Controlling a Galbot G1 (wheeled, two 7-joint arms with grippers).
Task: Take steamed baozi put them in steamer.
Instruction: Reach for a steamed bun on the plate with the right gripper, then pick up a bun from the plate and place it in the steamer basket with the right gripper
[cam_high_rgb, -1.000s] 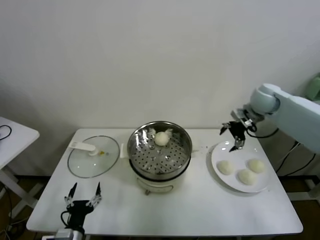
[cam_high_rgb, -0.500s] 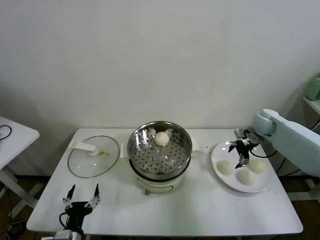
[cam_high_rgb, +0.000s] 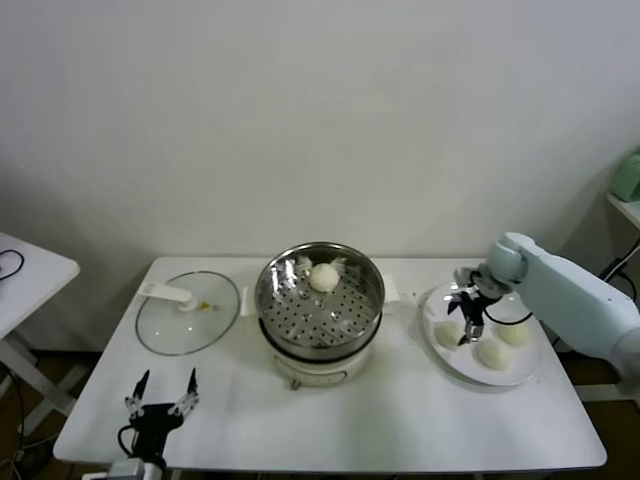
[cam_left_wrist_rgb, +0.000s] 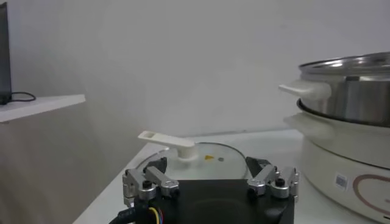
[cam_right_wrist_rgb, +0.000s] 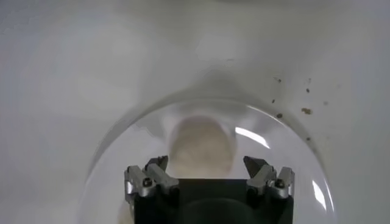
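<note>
the left pincer (cam_high_rgb: 162, 392) sits parked low at the near left corner of the smooth white surface (cam_high_rgb: 400, 420), its black-tipped fingers spread wide with nothing between them. beyond it lies a flat round glass lid (cam_high_rgb: 187, 311) with a white handle. in the middle stands the steamer (cam_high_rgb: 319, 300), a shiny round steel pot with a perforated floor on a white base that carries a small label too tiny to read; one smooth cream baozi in the steamer (cam_high_rgb: 323, 277) rests near the back wall. to the right, a glossy white plate (cam_high_rgb: 520, 375) holds three more steamed baozi (cam_high_rgb: 494, 352). the right pincer (cam_high_rgb: 466, 318) hangs wide open straddling the leftmost baozi (cam_right_wrist_rgb: 202, 146).
</note>
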